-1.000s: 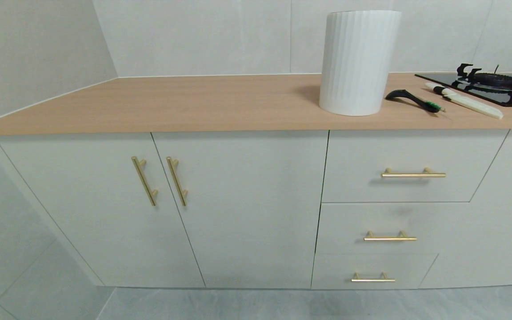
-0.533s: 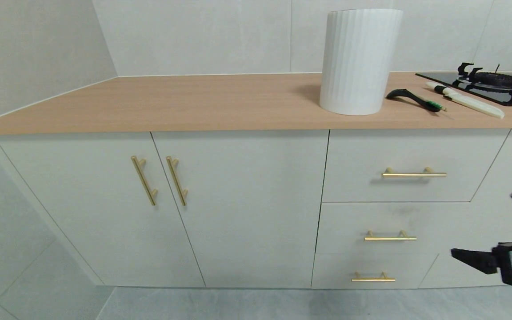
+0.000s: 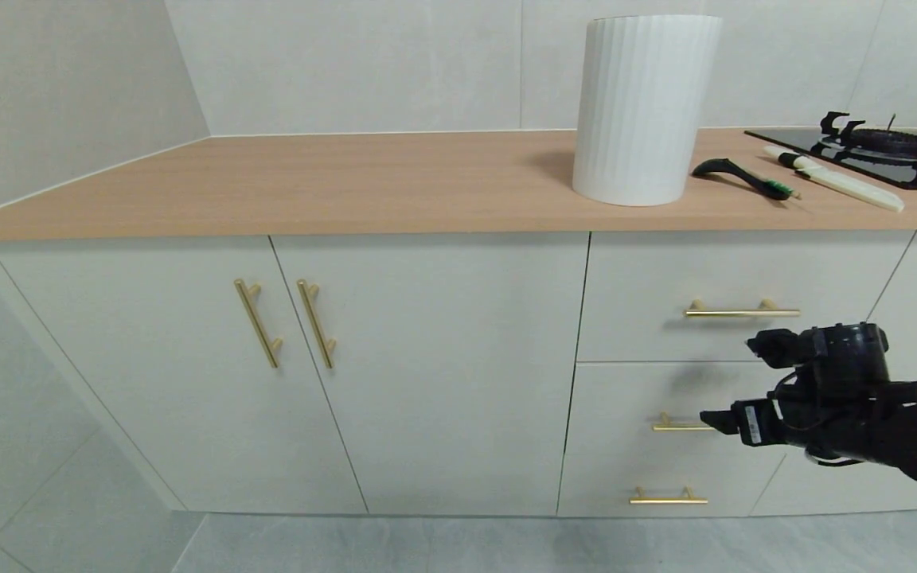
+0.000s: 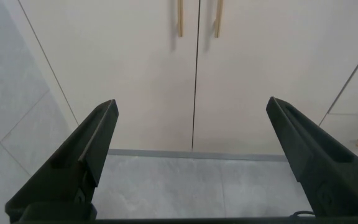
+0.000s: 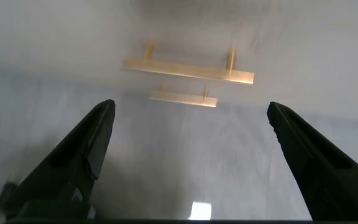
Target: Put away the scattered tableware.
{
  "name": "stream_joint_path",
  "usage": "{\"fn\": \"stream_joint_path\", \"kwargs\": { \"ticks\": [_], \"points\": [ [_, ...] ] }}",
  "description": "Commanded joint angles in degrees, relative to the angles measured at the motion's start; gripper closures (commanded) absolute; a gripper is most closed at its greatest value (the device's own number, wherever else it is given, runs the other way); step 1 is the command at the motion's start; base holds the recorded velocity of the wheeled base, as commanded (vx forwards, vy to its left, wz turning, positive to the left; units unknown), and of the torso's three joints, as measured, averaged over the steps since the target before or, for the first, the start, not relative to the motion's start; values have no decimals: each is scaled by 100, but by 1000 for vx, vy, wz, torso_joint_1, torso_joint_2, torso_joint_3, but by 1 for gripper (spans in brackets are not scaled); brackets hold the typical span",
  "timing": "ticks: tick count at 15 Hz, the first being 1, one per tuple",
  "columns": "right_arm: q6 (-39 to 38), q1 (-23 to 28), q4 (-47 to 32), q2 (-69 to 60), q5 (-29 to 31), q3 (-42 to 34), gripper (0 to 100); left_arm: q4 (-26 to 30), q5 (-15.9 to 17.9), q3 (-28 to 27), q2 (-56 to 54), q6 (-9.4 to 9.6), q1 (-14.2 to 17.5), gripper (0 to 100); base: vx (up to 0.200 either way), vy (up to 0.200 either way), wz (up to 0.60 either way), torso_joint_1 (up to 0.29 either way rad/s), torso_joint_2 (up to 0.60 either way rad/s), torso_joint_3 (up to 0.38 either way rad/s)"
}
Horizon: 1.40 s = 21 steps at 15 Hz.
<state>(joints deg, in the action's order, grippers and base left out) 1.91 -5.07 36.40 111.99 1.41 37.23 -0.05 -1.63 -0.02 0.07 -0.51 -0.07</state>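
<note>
On the wooden counter (image 3: 347, 183) a black-handled peeler (image 3: 741, 177) and a white knife (image 3: 833, 181) lie to the right of a tall white ribbed container (image 3: 640, 111). Below them are three drawers with gold handles: top (image 3: 741, 312), middle (image 3: 685, 426), bottom (image 3: 668, 500). My right gripper (image 3: 729, 380) hangs open in front of the middle drawer, its lower fingertip close to that handle. In the right wrist view the right gripper (image 5: 190, 107) faces the middle handle (image 5: 188, 70) and the bottom handle (image 5: 183, 98). My left gripper (image 4: 190, 106) is open and empty, low before the cabinet doors.
A black gas hob (image 3: 880, 147) sits at the counter's far right. Two cabinet doors with vertical gold handles (image 3: 258, 322) (image 3: 317, 322) stand left of the drawers. Grey tiled floor (image 3: 347, 549) runs below, and a tiled wall closes the left side.
My right arm has come in from the right edge and moved left and down, to in front of the middle drawer handle. The counter items have not moved.
</note>
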Motion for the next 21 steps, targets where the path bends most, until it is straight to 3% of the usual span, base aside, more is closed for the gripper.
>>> {"fn": "stream_joint_path", "kwargs": {
  "ticks": [1, 2, 3, 8, 16, 21],
  "points": [
    [-7, 6, 552, 850, 105, -128, 0, -4, -4, -6, 1, -2, -1, 0, 0, 0, 0, 0, 0, 0],
    [-7, 6, 552, 850, 105, -128, 0, -4, -4, -6, 1, -2, -1, 0, 0, 0, 0, 0, 0, 0],
    [-7, 6, 1449, 1422, 351, -119, 0, -4, -4, -6, 1, -2, -1, 0, 0, 0, 0, 0, 0, 0],
    [2, 6, 2539, 2090, 658, -23, 0, -4, -4, -6, 1, -10, -1, 0, 0, 0, 0, 0, 0, 0],
    [-244, 59, 2697, 2573, 1133, 636, 0, 5, -4, -6, 1, -2, -1, 0, 0, 0, 0, 0, 0, 0],
    [-218, 85, 2688, 2731, 1168, 672, 0, -4, -4, -6, 1, -10, -1, 0, 0, 0, 0, 0, 0, 0]
  ]
}}
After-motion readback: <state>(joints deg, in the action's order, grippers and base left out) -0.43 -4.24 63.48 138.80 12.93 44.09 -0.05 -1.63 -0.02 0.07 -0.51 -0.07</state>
